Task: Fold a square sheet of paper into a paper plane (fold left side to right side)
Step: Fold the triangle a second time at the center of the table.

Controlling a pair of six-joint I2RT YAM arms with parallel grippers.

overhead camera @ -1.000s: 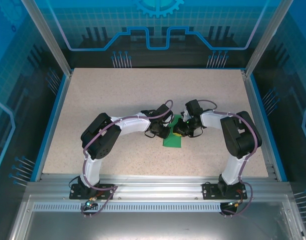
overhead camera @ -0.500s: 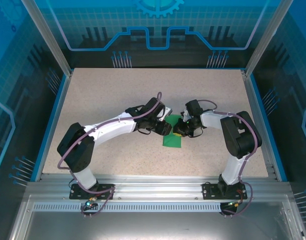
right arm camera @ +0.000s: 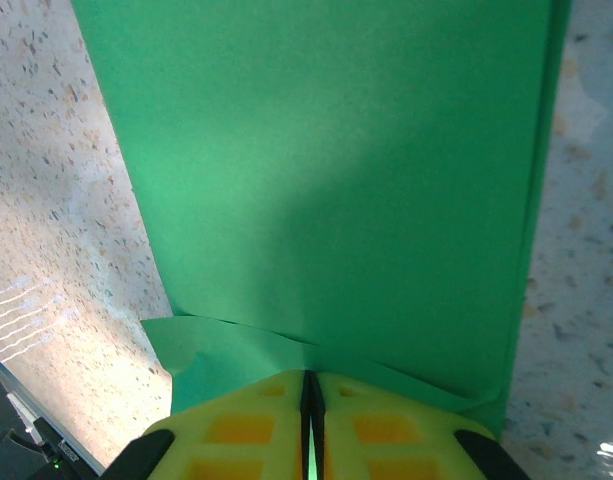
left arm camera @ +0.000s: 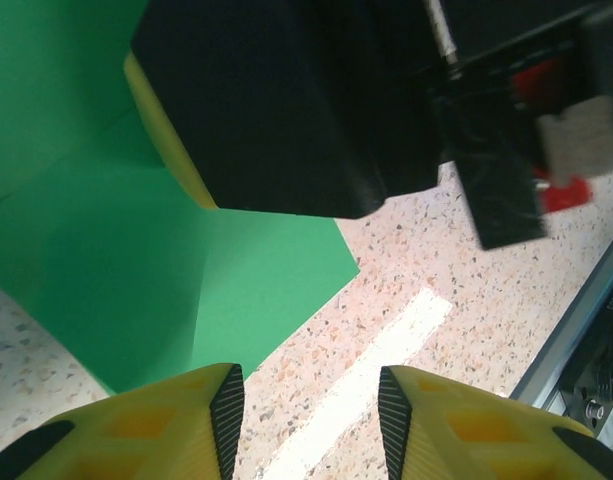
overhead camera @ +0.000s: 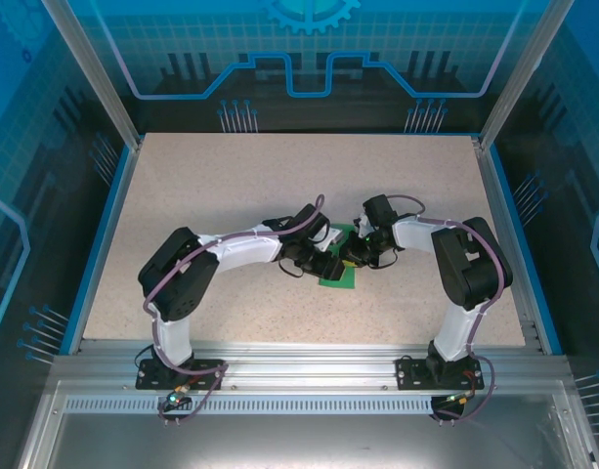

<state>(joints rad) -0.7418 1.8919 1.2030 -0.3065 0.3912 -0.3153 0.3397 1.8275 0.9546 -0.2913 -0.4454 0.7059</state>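
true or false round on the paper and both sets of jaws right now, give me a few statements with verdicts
1. The right jaws are shut on the green paper. True.
2. The left jaws clamp the paper. False: they stand apart with nothing between them.
3. The paper rests on the speckled table. True.
4. The paper is a flat, uncreased square. False: it shows creases and buckles up at the right jaws.
5. The paper lies in the table's far left corner. False: it sits near the middle.

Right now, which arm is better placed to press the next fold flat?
Left, probably. The left gripper hangs open and free over the green paper; the right gripper is shut, seemingly pinching its edge to hold it.
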